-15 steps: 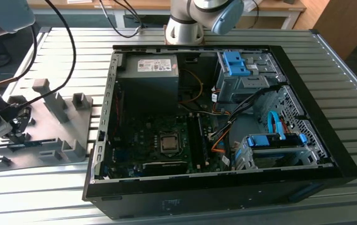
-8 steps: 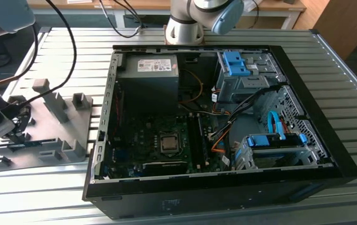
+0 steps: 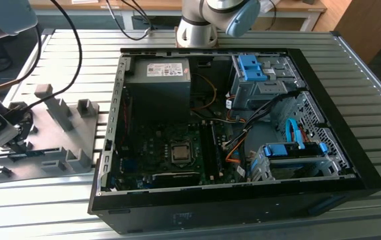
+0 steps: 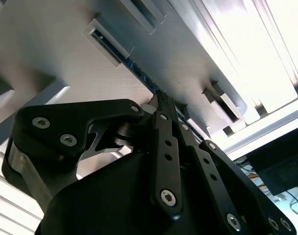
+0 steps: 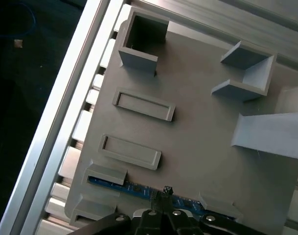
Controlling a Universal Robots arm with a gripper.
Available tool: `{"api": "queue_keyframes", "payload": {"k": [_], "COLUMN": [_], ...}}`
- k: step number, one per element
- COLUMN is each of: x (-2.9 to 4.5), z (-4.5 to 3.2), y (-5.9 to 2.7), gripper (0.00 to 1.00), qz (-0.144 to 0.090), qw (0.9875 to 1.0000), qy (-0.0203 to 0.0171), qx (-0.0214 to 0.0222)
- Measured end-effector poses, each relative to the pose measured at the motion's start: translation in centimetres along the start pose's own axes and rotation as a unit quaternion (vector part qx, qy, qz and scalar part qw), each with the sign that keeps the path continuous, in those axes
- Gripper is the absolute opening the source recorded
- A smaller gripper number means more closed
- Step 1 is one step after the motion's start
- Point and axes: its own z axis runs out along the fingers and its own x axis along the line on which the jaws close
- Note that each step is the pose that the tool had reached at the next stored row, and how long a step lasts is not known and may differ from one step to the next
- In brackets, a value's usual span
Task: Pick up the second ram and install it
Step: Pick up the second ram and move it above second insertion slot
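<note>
Position: my gripper [image 3: 20,146] is lowered onto the grey holder plate [image 3: 56,167], which lies at the exterior view's left on the slatted metal table [image 3: 377,85].

Task item: the second ram [image 5: 123,184] stands on edge in a slot at the plate's near side. In both wrist views it shows as a thin blue strip running between two raised grey end blocks.

Grip: my fingertips [image 4: 162,99] are drawn together, clamped across the strip's upper edge about midway along it. The ram is seated in its slot.

Surroundings: the open computer case [image 3: 350,165] lies on the table at the exterior view's right, right beside the plate. Its motherboard [image 3: 156,145] is exposed.
</note>
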Motion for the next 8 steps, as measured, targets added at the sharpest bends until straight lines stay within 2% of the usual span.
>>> {"api": "queue_keyframes", "payload": {"k": [8], "x": [0.00], "z": [0.00], "y": [0.00], "gripper": [0.10], "qz": [-0.028], "qw": [0.9996], "qy": [0.0004], "qx": [-0.0007]}}
